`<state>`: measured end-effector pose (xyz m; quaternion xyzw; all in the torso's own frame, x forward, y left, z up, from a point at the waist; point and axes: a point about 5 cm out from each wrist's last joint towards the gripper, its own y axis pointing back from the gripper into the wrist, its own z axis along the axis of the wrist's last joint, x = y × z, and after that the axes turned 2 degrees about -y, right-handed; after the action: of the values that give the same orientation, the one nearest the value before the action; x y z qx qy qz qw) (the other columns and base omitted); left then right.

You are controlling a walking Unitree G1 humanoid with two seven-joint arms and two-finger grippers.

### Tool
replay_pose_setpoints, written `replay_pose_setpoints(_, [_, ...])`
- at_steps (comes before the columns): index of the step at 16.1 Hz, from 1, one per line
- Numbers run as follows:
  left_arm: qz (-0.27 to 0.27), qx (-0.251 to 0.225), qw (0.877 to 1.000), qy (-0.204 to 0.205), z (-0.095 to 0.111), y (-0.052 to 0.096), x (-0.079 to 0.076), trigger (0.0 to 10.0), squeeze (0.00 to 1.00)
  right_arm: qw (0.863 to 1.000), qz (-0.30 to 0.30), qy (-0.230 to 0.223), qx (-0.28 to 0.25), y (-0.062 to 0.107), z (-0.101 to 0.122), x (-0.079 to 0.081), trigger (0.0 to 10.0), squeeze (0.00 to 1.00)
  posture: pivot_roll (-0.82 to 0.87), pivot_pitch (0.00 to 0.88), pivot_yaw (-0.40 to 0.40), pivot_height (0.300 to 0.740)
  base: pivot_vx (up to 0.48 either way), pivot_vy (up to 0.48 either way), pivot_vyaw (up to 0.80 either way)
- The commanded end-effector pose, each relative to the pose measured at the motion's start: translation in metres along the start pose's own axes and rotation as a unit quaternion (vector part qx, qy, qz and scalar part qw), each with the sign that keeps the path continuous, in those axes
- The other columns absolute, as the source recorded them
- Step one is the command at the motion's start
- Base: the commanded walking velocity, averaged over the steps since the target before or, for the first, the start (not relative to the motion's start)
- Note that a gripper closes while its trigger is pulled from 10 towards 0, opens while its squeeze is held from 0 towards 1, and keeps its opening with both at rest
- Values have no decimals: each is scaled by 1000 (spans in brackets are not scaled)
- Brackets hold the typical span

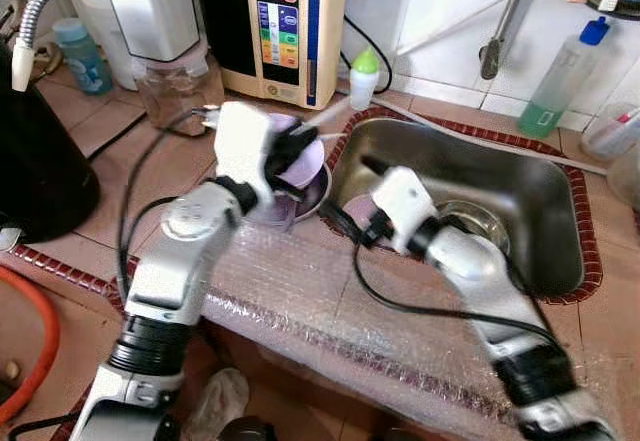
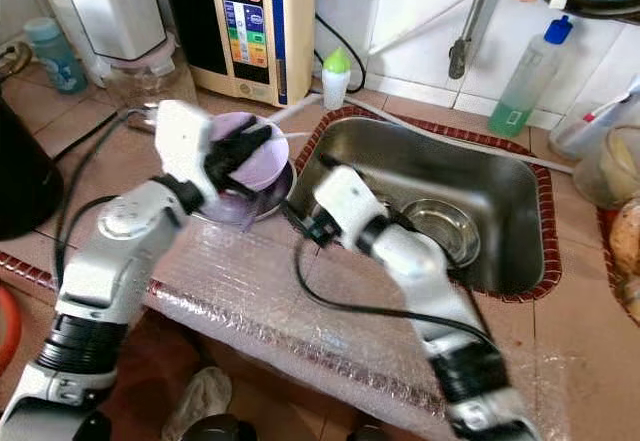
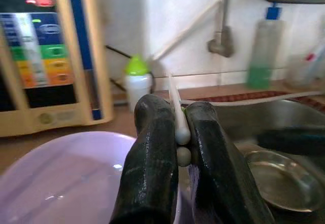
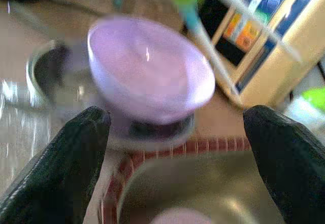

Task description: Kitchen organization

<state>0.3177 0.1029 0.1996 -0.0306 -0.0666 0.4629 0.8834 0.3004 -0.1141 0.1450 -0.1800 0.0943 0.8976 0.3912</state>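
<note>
Pinched between my left tool's (image 3: 181, 148) fingers, two white chopsticks (image 3: 174, 107) pointed toward the sink (image 1: 560, 211), above the purple bowl (image 1: 305, 166). My right tool (image 4: 177, 148) stood spread at the sink's bench-side edge.

— What's there?
— A lilac bowl (image 2: 252, 159), tilted on a steel dish (image 2: 243, 204) by the sink's (image 2: 520, 186) left rim.
— Anything else?
— A thin white stick (image 3: 175, 102) above it; a steel bowl (image 2: 444, 229) inside the sink.

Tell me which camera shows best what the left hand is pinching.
Left wrist view: the left hand is shut on thin white sticks, close up. Right wrist view shows them blurred beside the purple bowl. Eye views show the hand over the bowl.
</note>
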Motion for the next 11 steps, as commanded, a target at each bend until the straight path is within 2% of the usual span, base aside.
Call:
replay_pose_setpoints(1, [-13, -4, 1000, -6, 2, -2, -5, 0, 0, 1000, -15, 13, -3, 3, 2, -7, 10000, 0, 12, 0, 27, 740, 0, 0, 0])
replay_pose_setpoints(4, [-40, -2, 999, -6, 2, -3, -16, 0, 0, 999, -52, 8, -7, 2, 3, -13, 10000, 0, 1, 0, 35, 740, 0, 0, 0])
replay_pose_setpoints(6, [-61, 2, 998, -6, 3, -2, -23, 0, 0, 996, -73, 43, -9, -2, 5, -14, 10000, 0, -1, 0, 38, 740, 0, 0, 0])
replay_pose_setpoints(10, [-81, 8, 997, -5, 3, 6, -31, 0, 0, 996, -90, 27, -7, -18, 2, -11, 10000, 0, 10, 0, 34, 740, 0, 0, 0])
replay_pose_setpoints(11, [-83, 10, 997, -3, 3, 8, -33, 0, 0, 995, -94, 23, -6, -22, 0, -10, 5098, 0, 13, 0, 32, 740, 0, 0, 0])
